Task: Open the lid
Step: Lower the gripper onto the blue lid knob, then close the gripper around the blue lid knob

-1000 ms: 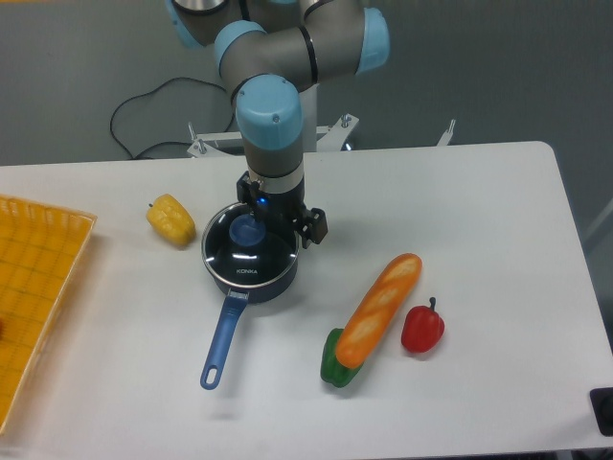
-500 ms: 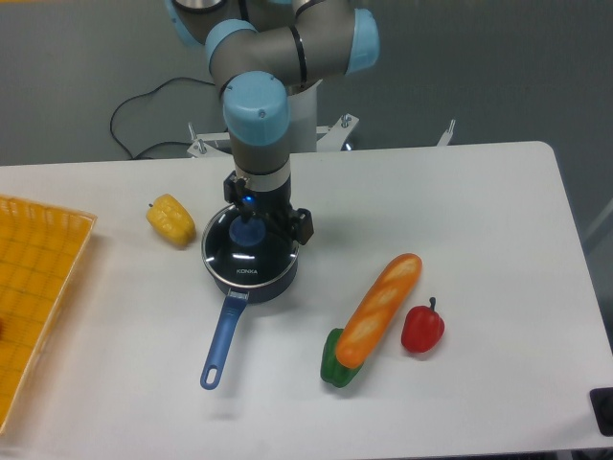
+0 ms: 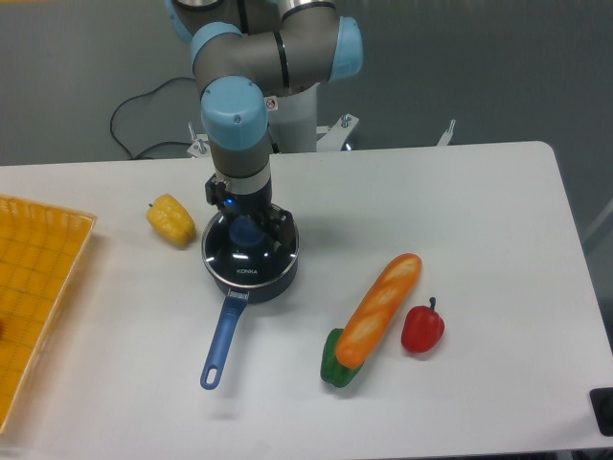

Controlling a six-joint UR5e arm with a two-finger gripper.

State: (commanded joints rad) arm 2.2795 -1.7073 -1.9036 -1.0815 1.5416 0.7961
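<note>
Left of the frame's centre, the lid [image 3: 246, 251] is seated on a dark blue saucepan [image 3: 237, 287]. It is a round pane of clear glass edged with a metal rim, marked "KONKA" in white near its lower edge, with a blue knob at its middle. The gripper [image 3: 245, 228] is positioned directly over that knob; its jaws are apart. A yellow pepper [image 3: 170, 219] is seen just left of the pan.
</note>
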